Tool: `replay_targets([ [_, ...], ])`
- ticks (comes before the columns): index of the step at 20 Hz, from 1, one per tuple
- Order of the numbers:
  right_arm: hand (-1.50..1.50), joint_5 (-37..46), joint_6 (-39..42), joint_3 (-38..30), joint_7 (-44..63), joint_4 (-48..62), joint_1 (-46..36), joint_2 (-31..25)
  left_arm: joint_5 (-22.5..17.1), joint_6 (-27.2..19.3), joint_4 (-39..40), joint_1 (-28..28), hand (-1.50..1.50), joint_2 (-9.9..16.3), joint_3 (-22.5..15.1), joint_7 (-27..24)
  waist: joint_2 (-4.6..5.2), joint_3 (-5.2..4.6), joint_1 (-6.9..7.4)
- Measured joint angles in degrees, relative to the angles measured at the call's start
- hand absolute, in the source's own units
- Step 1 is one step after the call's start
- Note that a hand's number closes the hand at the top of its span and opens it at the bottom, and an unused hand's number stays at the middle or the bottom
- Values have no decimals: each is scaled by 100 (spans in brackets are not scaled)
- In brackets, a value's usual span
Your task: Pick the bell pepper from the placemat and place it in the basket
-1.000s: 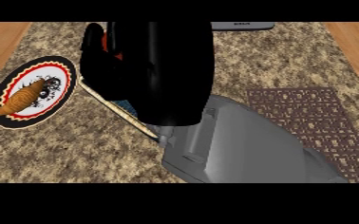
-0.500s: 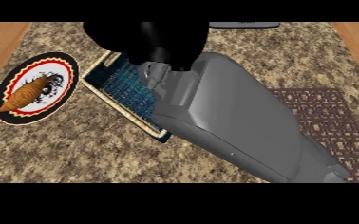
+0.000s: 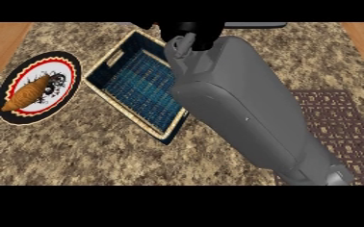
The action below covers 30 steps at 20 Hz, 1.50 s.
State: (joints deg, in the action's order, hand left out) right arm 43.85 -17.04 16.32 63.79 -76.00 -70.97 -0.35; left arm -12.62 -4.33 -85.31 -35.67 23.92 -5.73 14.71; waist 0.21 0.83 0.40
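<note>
A blue woven basket (image 3: 139, 88) with a pale rim lies tilted on the counter, left of centre, and the part of its inside that shows holds nothing. My right forearm (image 3: 249, 106) comes in from the lower right and crosses the basket's right side. Its black hand (image 3: 193, 31) is at the basket's far corner, half cut off by the view's upper edge. How its fingers stand is hidden. The dark brown lattice placemat (image 3: 334, 118) lies at the right, partly under the arm. No bell pepper shows anywhere. My left hand is out of view.
A round plate (image 3: 64, 62) with a red and black rim sits at the far left and carries a croissant (image 3: 27, 94). A grey strip (image 3: 256, 25) runs along the far edge. Wooden borders show at both upper corners.
My right arm has swung away from me and to the right. The hand that covered the basket now sits at its far corner, so most of the basket shows.
</note>
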Motion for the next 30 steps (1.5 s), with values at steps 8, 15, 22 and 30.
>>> replay_targets([
  [8,150,88,-375,-73,-194,417,387,9,-6,15,-19,-77,0,-26,38,16,-7,7,-79],
  [15,-150,432,-230,116,-248,784,644,16,-66,47,-22,-204,0,-63,100,-1,-50,10,-212],
  [22,-150,580,-163,49,-375,689,695,-23,-23,-66,-16,-281,0,-160,144,-33,-74,30,-296],
  [30,-150,689,-270,-463,-395,198,807,-83,-75,-36,-41,-423,0,-192,204,-49,-118,26,-432],
])
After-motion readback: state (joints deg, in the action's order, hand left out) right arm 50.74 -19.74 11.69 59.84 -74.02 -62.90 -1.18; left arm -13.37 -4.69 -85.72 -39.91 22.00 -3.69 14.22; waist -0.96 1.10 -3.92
